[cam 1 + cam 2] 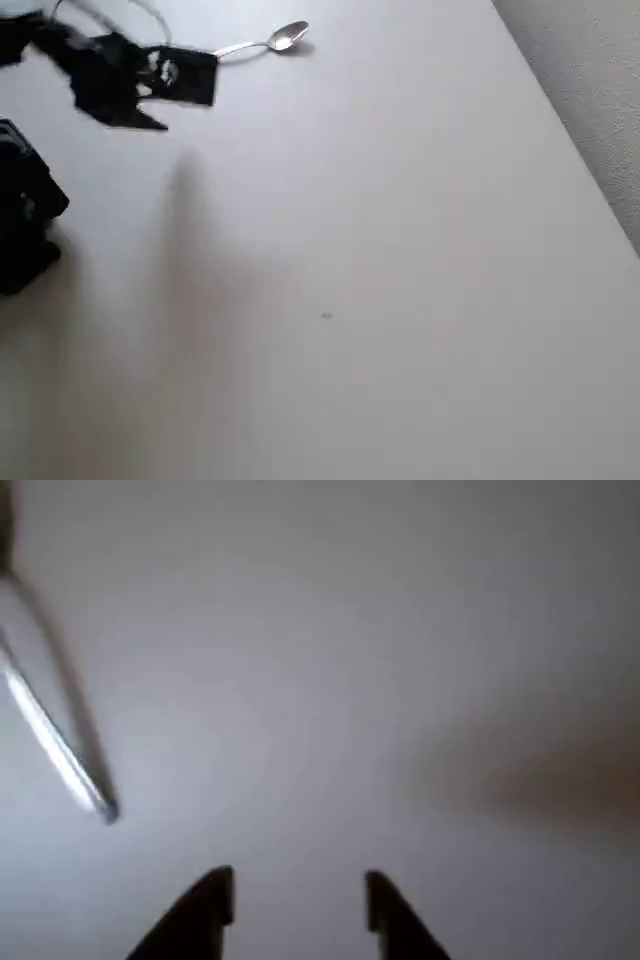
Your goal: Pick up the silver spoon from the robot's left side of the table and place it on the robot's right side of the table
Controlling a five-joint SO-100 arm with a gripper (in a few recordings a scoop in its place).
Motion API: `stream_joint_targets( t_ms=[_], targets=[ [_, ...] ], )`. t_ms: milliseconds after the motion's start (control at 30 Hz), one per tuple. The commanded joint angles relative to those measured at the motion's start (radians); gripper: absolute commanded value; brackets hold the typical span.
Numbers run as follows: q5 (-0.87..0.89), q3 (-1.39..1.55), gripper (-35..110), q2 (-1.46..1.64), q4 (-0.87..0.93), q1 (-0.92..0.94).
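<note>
- Silver spoon (pixel 270 42) lies flat on the white table (pixel 400 250) at about 12 o'clock in the overhead view, bowl toward 3 o'clock, handle running toward 9 o'clock and ending just beside the black arm.
- In the wrist view, the spoon's handle (pixel 60 750) sits at about 9 o'clock, slanting down toward 5 o'clock, clearly off to one side of the claw.
- Gripper (pixel 298 895) hangs with its 2 fingers parted by a clear gap and nothing between them; bare tabletop shows in the gap.
- Step in hand, as I judge it: the approach to the spoon, grasp not yet made.
- To do it well, the claw should shift toward the handle so that the slim shaft sits centred between the fingers and crosswise to them, then come down low, since the metal lies flat on a smooth top and may slide or skate out.
- Containers: I see none on the table.
</note>
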Motion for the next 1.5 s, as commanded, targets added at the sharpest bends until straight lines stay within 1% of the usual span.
stream_joint_targets(
  t_ms=[0, 100, 333, 600, 833, 1200, 1333, 1467],
  targets=[
    [-0.012, -0.360, 16, -0.359, 0.046, -0.051],
    [0.003, -0.451, 15, -0.425, 0.043, -0.069],
    [-0.011, -0.752, 17, -0.603, 0.179, -0.124],
    [-0.026, -0.985, 19, -0.785, 0.229, -0.146],
    [-0.058, -1.259, 21, -0.979, 0.318, -0.155],
    [-0.100, -1.454, 20, -1.144, 0.331, -0.135],
    [-0.109, -1.480, 20, -1.192, 0.331, -0.130],
    [-0.114, -1.486, 16, -1.232, 0.318, -0.120]
  ],
)
